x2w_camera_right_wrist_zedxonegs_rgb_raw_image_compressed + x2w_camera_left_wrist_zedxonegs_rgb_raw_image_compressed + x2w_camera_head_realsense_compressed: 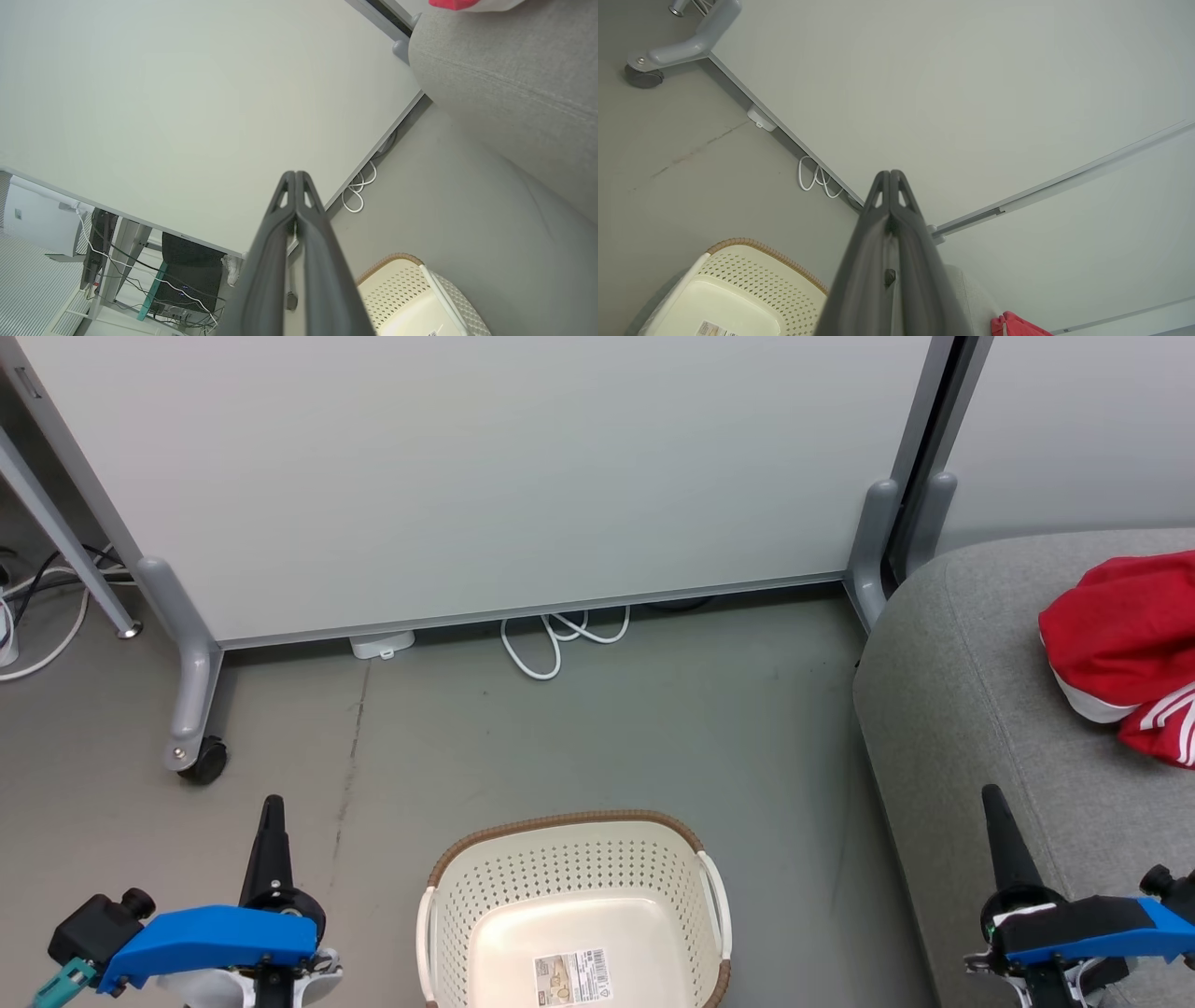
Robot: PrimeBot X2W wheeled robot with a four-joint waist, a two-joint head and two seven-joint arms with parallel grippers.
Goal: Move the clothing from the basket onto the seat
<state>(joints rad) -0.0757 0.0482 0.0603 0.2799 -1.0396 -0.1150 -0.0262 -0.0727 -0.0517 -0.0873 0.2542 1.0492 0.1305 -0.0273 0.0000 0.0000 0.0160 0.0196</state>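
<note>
From the head view, the left tool [272, 805] stands at the lower left and the right tool [992, 798] at the lower right. Each has its two dark fingers pressed together into a single spike, holding nothing and touching nothing. Between them, on the grey floor [653, 728], sits one basket [569, 821], empty but for a printed label [571, 978] on its bottom. To the right is one seat [971, 709], and the clothing [1120, 625] lies on it as a red heap with white stripes, near the picture's right edge. How many garments are in the heap cannot be told. One looped white cable [560, 639] lies under the pale partition [467, 476].

In the left wrist view, the left tool [890, 173] has its fingers closed against each other, with nothing between them. The basket [752, 245] is at the lower left, and a corner of the seat [966, 289] and a bit of the clothing [1015, 325] are at the lower right.

In the right wrist view, the right tool [295, 175] is likewise closed on nothing. The basket [397, 259] is below right, and the seat [504, 70] is at the upper right with the clothing [448, 3] on it at the top edge.
</note>
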